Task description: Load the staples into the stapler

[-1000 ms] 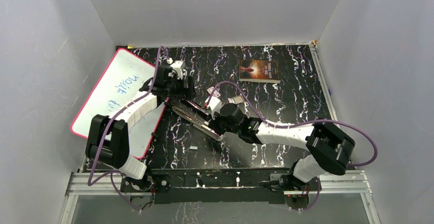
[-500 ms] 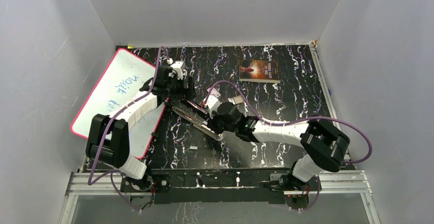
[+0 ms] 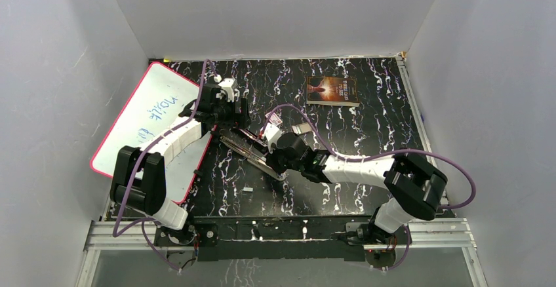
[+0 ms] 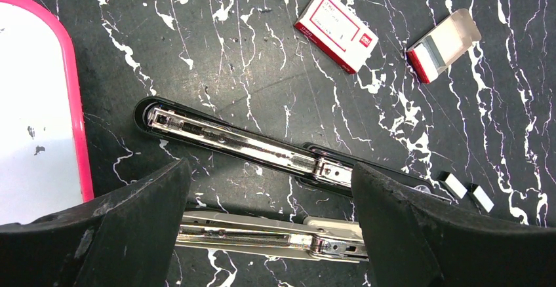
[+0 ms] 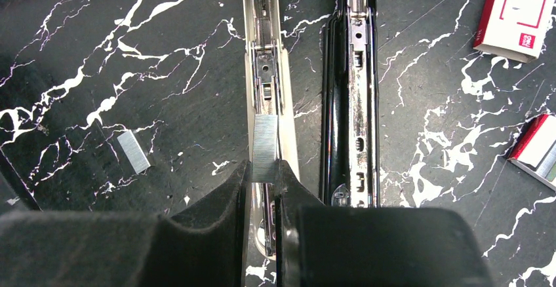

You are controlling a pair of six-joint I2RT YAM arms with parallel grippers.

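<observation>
One strip of staples [image 5: 265, 144] is pinched by its near end in the almost closed right gripper [image 5: 263, 172]. It lies over the open channel of the pale stapler [image 5: 265, 71], long axis along that channel, pointing away from the wrist. Seating it looks like the step in hand; next it probably needs lowering square, then release. A black stapler [image 5: 354, 103] lies alongside. The left gripper [image 4: 267, 183] hangs wide open, empty.

From high behind its six o'clock edge my top camera looks steeply down over the whole table [image 3: 380, 123], while both wrist cameras hang close over its centre, sharing the black stapler [image 4: 249, 144] and pale stapler [image 5: 262, 71], the whiteboard [image 4: 33, 136] at the left view's nine o'clock.
</observation>
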